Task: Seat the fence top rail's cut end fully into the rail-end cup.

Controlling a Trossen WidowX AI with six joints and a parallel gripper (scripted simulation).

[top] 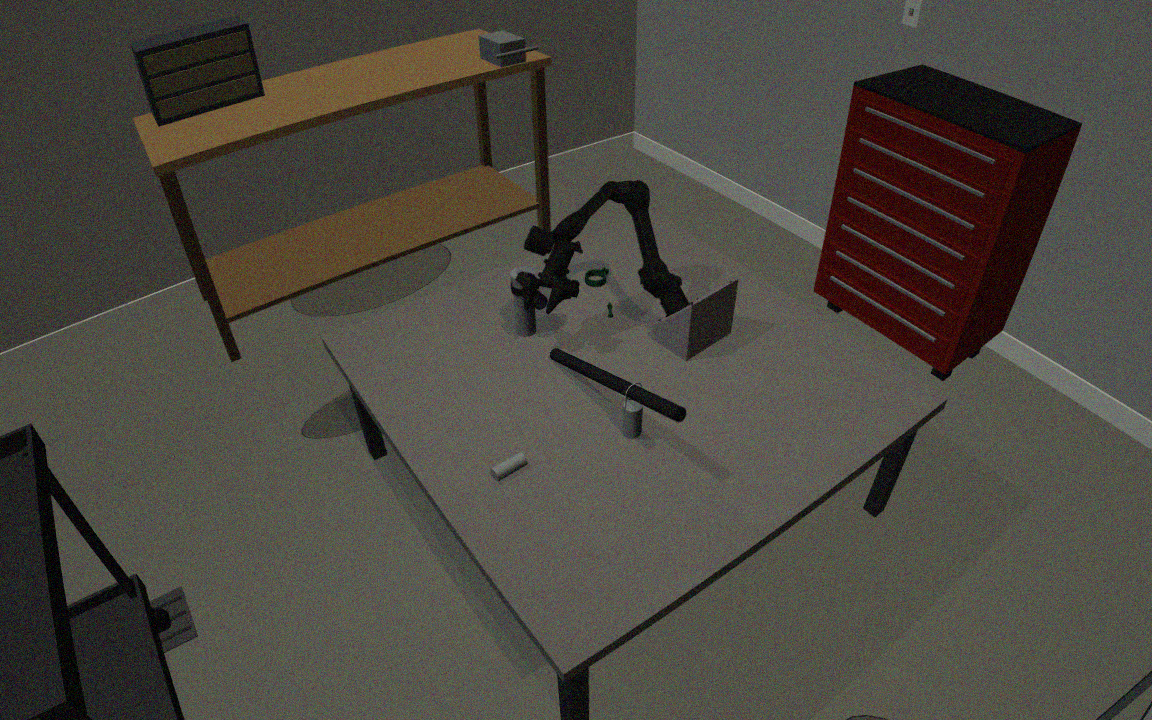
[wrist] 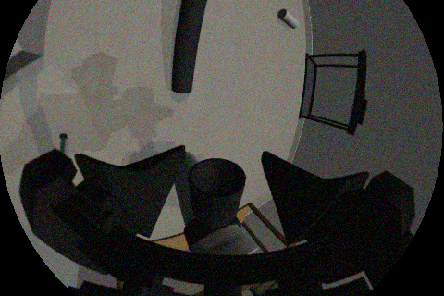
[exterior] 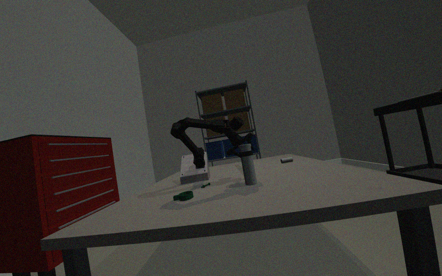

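The dark top rail (top: 616, 385) (wrist: 194, 0) slopes through the loop cap on the small post (top: 631, 419). Its cut end points at the big grey post (top: 524, 315) (exterior: 249, 170) but stops well short of it. The brace band (exterior: 244, 148) sits near the top of the big post. In the wrist view the dark rail-end cup (wrist: 216, 185) stands between my fingers with a gap on each side. My gripper (top: 537, 291) (exterior: 241, 143) (wrist: 224, 154) is open at the post's top, far from the rail.
A green ring (top: 596, 274) (exterior: 183, 196) and a green bolt (top: 609, 308) (exterior: 205, 185) (wrist: 63, 141) lie near the arm's grey base block (top: 701, 320) (exterior: 193, 170). A short pale cylinder (top: 508, 465) (exterior: 286, 160) (wrist: 288, 18) lies apart. A red drawer cabinet (top: 938, 214) stands off the table.
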